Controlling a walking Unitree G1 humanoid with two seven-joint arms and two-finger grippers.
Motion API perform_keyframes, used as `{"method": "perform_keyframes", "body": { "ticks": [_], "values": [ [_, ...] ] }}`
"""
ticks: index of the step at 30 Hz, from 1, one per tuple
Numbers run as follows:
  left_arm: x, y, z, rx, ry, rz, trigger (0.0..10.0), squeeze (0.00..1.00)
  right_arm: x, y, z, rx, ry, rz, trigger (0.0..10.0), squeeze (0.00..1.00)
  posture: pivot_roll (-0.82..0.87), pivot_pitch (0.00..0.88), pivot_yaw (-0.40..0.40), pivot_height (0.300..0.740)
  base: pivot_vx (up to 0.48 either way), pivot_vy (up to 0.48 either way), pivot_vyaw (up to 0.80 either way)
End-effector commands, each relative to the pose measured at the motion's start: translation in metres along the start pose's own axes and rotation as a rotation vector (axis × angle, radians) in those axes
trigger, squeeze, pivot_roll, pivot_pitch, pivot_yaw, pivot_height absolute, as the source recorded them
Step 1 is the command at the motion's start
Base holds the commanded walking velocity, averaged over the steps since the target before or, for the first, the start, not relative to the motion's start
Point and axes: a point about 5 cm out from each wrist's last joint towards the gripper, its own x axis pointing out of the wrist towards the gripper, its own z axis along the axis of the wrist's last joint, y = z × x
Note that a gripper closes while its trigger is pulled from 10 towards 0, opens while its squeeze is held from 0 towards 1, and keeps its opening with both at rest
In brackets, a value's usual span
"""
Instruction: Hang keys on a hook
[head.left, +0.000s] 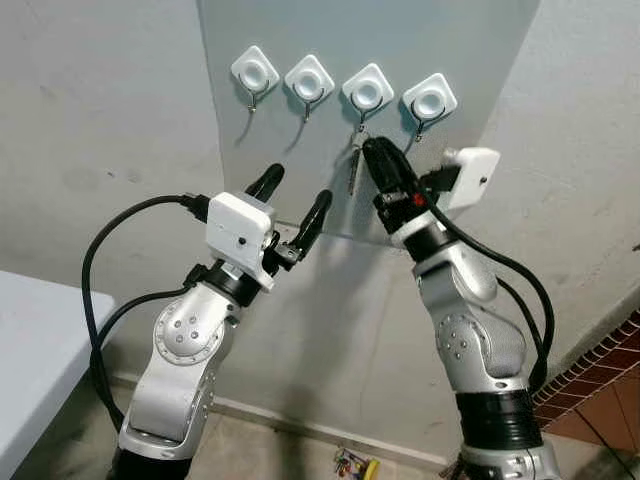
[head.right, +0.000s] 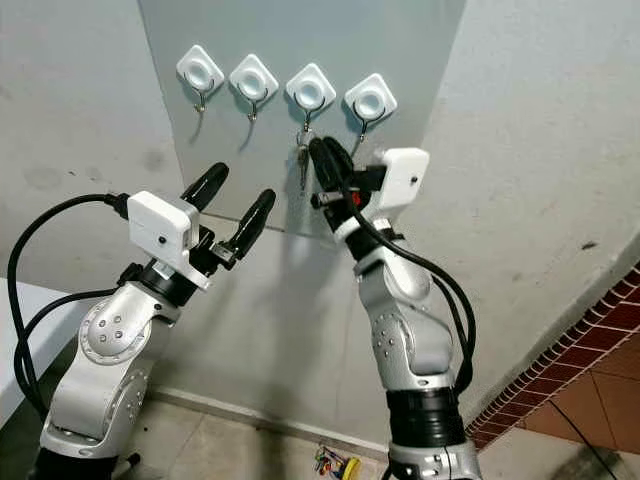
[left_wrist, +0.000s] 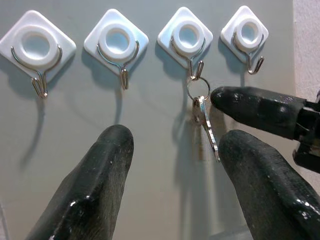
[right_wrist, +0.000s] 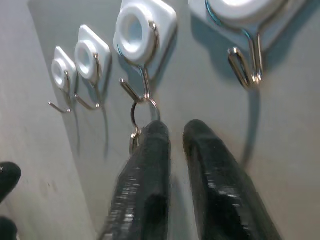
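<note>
The keys (left_wrist: 204, 120) hang by their ring from the third hook (left_wrist: 188, 45) of the four white hooks on the grey panel (head.left: 300, 150), counted from my left, the blades dangling down against the panel. My right hand (head.left: 378, 165) is raised to them: its fingertips (left_wrist: 235, 102) sit just beside the ring and the top of the keys, on my right side of them, at about the height of the ring. In the right wrist view my two fingers are nearly together, with only a narrow gap between them, and the ring lies against the outer side of one finger rather than between the pair, so I have hold of nothing that I can see. My left hand (head.left: 296, 200) is held up lower on the panel, to the left of the keys and apart from them, its fingers spread wide and empty. Some small coloured bits (head.left: 355, 465) lie on the floor (head.left: 260, 450) by the wall
</note>
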Motion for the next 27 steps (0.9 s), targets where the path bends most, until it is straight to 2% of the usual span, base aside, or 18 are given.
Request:
{"method": "perform_keyframes", "body": {
  "ticks": [1,8,10,11,15,16,20,22,26,27],
  "values": [
    [-0.001,0.000,0.002,0.004,-0.001,0.004,10.0,0.00,-0.002,-0.003,0.002,-0.015,-0.006,-0.014,10.0,1.00,-0.06,0.017,-0.046,0.740,0.000,0.000,0.00],
    [-0.005,0.005,-0.005,-0.003,0.020,0.058,10.0,0.00,-0.017,-0.011,-0.013,-0.098,0.037,-0.045,10.0,1.00,-0.06,0.021,-0.041,0.740,0.000,0.000,0.00],
    [-0.011,0.010,-0.020,-0.024,0.065,0.111,10.0,0.00,-0.028,-0.018,-0.028,-0.128,0.088,-0.049,10.0,1.00,-0.07,0.020,-0.038,0.740,0.000,0.000,0.00],
    [-0.011,0.010,-0.020,-0.024,0.065,0.111,10.0,0.00,-0.028,-0.018,-0.028,-0.128,0.088,-0.049,10.0,1.00,-0.07,0.020,-0.038,0.740,0.000,0.000,0.00],
    [-0.027,0.014,-0.056,-0.034,0.191,0.195,10.0,0.00,-0.046,-0.030,-0.056,-0.192,0.185,-0.084,10.0,1.00,-0.07,0.017,-0.037,0.740,0.000,0.000,0.00],
    [-0.037,0.015,-0.075,-0.045,0.264,0.235,10.0,0.00,-0.056,-0.035,-0.070,-0.222,0.240,-0.097,10.0,1.00,-0.07,0.015,-0.035,0.740,0.000,0.000,0.00],
    [-0.048,0.015,-0.091,-0.049,0.327,0.259,10.0,0.00,-0.068,-0.040,-0.084,-0.244,0.286,-0.119,10.0,1.00,-0.07,0.015,-0.035,0.740,0.000,0.000,0.00],
    [-0.057,0.017,-0.103,-0.052,0.361,0.309,10.0,0.00,-0.078,-0.045,-0.094,-0.240,0.333,-0.124,10.0,1.00,-0.07,0.014,-0.034,0.740,0.000,0.000,0.00],
    [-0.059,0.017,-0.105,-0.049,0.359,0.316,10.0,0.00,-0.080,-0.045,-0.097,-0.245,0.331,-0.122,10.0,1.00,-0.07,0.014,-0.034,0.740,0.000,0.000,0.00],
    [-0.067,0.017,-0.118,-0.022,0.403,0.329,10.0,0.00,-0.090,-0.051,-0.108,-0.266,0.380,-0.136,10.0,1.00,-0.07,0.013,-0.033,0.740,0.000,0.000,0.00]
  ]
}}
